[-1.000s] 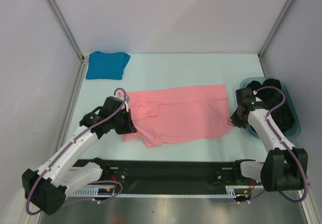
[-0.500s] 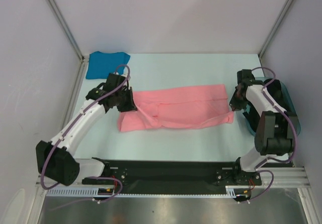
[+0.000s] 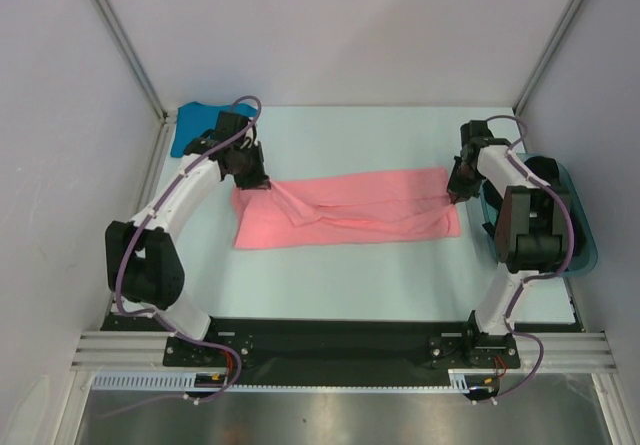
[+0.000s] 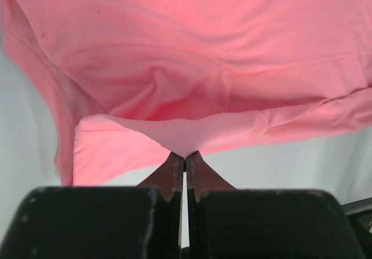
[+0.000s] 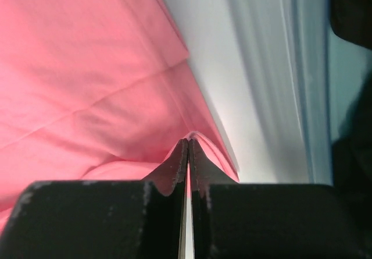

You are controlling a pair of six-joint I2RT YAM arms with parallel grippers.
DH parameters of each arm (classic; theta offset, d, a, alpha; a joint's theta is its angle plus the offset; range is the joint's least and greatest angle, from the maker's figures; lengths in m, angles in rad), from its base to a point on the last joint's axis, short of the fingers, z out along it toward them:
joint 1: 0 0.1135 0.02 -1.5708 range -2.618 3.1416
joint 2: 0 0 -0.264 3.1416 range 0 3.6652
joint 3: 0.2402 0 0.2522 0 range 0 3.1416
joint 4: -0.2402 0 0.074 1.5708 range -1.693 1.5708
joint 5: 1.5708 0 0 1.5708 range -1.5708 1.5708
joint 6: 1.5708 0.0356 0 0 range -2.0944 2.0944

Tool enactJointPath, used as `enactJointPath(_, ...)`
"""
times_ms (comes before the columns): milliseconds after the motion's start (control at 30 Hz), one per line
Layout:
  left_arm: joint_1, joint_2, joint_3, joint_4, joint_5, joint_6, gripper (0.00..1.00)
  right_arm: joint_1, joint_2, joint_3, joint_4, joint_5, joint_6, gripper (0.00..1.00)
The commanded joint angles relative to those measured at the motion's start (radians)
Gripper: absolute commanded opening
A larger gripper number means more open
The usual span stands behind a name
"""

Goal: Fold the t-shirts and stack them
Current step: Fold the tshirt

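Note:
The salmon pink t-shirt (image 3: pixel 350 210) lies stretched across the middle of the table, folded lengthwise. My left gripper (image 3: pixel 258 182) is shut on its near edge at the left end, and the cloth hangs from the tips in the left wrist view (image 4: pixel 185 154). My right gripper (image 3: pixel 455 193) is shut on the shirt's right end; a pinched fold shows at the tips in the right wrist view (image 5: pixel 188 138). The bright teal-blue t-shirt (image 3: pixel 192 123) lies folded at the back left, partly hidden behind my left arm.
A translucent teal tub (image 3: pixel 578 227) holding dark fabric stands at the right, close beside my right arm; its rim shows in the right wrist view (image 5: pixel 302 67). Grey walls close in the table on left, back and right.
Both grippers have moved away from the bases toward the back, carrying the pink shirt's near edge over it. The shirt is now narrower, folded lengthwise.

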Motion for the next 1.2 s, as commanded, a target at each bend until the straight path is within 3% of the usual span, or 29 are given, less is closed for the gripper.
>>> enactJointPath(0, 0.013, 0.044, 0.078, 0.029, 0.024, 0.032, 0.00, 0.005, 0.035, 0.081, -0.003, 0.000, -0.028, 0.02)
enactJointPath(800, 0.085, 0.164, 0.121, 0.052, -0.007, 0.028, 0.00, -0.010, 0.230, 0.306, -0.063, -0.014, -0.048, 0.02)
enactJointPath(1167, 0.103, 0.153, 0.080, 0.075, -0.051, 0.023, 0.00, -0.011, 0.270, 0.317, -0.082, -0.002, -0.053, 0.03)
